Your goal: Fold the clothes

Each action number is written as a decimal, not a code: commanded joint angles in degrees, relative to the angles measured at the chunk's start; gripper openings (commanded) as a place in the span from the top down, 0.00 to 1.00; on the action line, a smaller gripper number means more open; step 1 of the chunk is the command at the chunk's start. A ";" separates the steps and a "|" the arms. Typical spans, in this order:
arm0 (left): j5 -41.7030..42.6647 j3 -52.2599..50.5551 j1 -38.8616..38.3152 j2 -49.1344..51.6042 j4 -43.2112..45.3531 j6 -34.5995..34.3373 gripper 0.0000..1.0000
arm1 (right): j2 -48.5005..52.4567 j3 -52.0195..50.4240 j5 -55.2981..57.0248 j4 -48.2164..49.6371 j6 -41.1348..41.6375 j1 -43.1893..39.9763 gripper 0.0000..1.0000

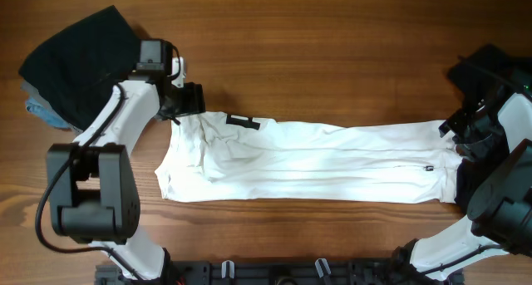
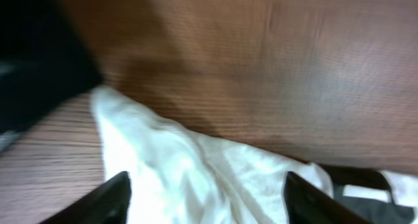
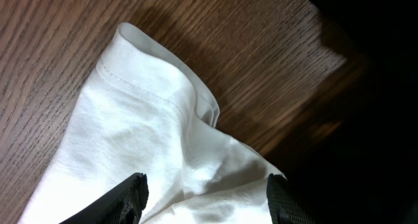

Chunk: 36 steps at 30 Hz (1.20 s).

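Your left tool (image 2: 208,190) spread over the white T-shirt (image 1: 307,160), your right tool (image 3: 206,192) spread above its stitched edge, black garment (image 1: 79,56) near on the surface (image 1: 332,44)

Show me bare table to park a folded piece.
Widest free table: the far band above the shirt, between the black garment and the right arm. A narrower strip runs below the shirt, along the near edge. Crowded: both shirt ends, where the left arm and right arm sit, and the far-left corner under the black garment.
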 commanded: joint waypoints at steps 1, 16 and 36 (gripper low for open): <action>-2.95 -0.52 -0.52 1.95 0.55 0.90 0.35 | -2.84 1.14 0.07 -0.26 0.39 -0.26 0.37; -12.68 -0.50 -0.22 0.68 -8.00 -1.25 0.96 | -8.74 1.14 -4.63 0.24 0.24 -0.17 0.37; -14.03 1.84 0.26 -6.69 -7.98 -7.30 0.77 | -8.74 1.14 -4.61 0.35 -0.24 -0.17 0.37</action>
